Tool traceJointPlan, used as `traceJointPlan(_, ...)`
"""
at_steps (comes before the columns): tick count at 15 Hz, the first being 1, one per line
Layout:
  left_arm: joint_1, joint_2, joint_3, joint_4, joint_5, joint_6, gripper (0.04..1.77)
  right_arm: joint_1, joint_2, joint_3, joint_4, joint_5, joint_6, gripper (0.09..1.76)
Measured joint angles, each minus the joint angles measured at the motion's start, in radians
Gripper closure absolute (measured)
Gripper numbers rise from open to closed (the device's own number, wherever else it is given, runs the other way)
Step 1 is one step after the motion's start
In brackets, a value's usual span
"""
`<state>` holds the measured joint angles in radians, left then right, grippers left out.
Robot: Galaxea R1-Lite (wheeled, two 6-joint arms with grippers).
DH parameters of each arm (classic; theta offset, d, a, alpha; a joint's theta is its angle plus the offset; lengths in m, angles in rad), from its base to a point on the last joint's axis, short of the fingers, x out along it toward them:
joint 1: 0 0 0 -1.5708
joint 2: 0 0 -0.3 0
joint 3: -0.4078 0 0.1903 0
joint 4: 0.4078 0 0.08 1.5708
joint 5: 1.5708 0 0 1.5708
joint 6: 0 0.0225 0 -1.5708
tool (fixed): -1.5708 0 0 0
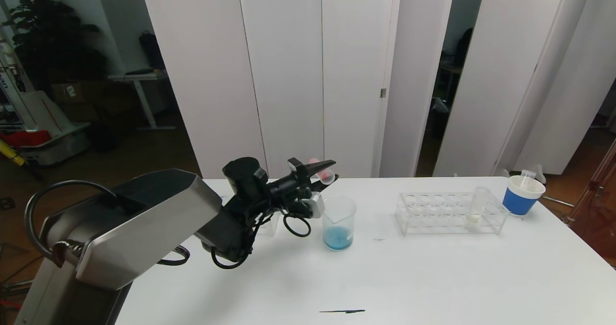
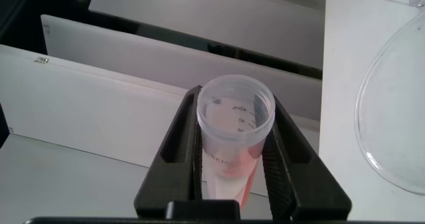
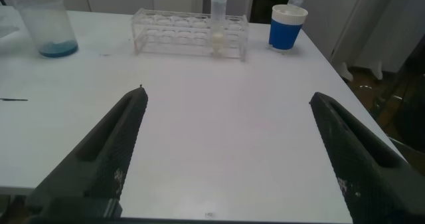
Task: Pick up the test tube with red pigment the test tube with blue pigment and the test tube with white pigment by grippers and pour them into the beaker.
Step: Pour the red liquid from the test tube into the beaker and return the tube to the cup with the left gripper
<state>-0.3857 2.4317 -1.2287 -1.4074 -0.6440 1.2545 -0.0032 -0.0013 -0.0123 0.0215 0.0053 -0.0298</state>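
Left gripper (image 1: 323, 171) pinches the red-pigment tube (image 1: 327, 175) above the beaker (image 1: 339, 222).
Right gripper (image 3: 226, 127) spread wide, holding nothing; white-pigment tube (image 1: 476, 209) stands in the rack (image 1: 450, 213).

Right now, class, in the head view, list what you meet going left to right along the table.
Left gripper holding the tube with red liquid → beaker with blue liquid → clear rack → tube with white liquid standing in the rack → blue and white paper cup.
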Motion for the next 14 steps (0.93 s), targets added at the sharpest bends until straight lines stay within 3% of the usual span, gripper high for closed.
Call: traceJointPlan(14,-0.008,0.027,-0.013,-0.1,0.003,0.053,1.21,0.0,0.0,0.0,0.0,0.0,0.0,0.1)
